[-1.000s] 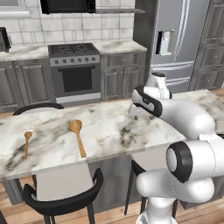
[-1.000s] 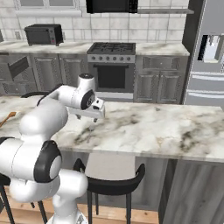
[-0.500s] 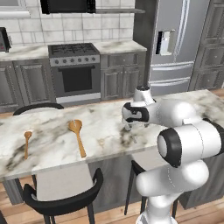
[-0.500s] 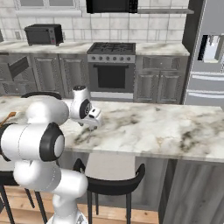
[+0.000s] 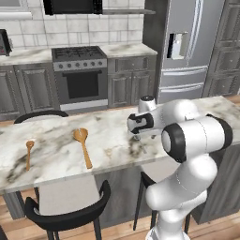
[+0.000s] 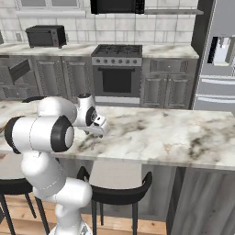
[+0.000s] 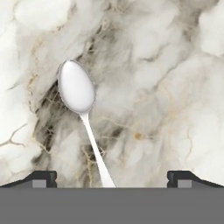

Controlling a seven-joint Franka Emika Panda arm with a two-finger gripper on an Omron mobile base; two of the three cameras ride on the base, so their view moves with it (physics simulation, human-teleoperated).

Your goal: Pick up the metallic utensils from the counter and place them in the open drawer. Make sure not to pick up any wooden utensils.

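A slim metal spoon (image 7: pixel 81 105), one of the metallic utensils, lies on the white marble counter (image 7: pixel 175 78); its bowl points away from the hand and its handle runs down between my fingertips. My gripper (image 7: pixel 111 177) hangs open just above it, one dark fingertip (image 7: pixel 41 177) on each side, nothing held. From the base, the gripper (image 5: pixel 139 137) points down at the counter (image 5: pixel 56 164) near its front edge. Two wooden utensils lie to the left: a small spoon (image 5: pixel 29 152) and a larger spoon (image 5: pixel 83 143). The open drawer (image 6: pixel 19 69) juts from the back-left cabinets.
Black chairs (image 5: pixel 65 218) stand along the counter's front. A stove (image 5: pixel 79 70) and grey cabinets line the back wall, with a steel fridge (image 5: pixel 187 47) to the right. The marble counter (image 6: pixel 174 137) stretches bare to the right of the arm.
The arm has folded in and the hand has come down and slightly left toward the counter. The jaws have stayed open. The wooden spoons have not moved.
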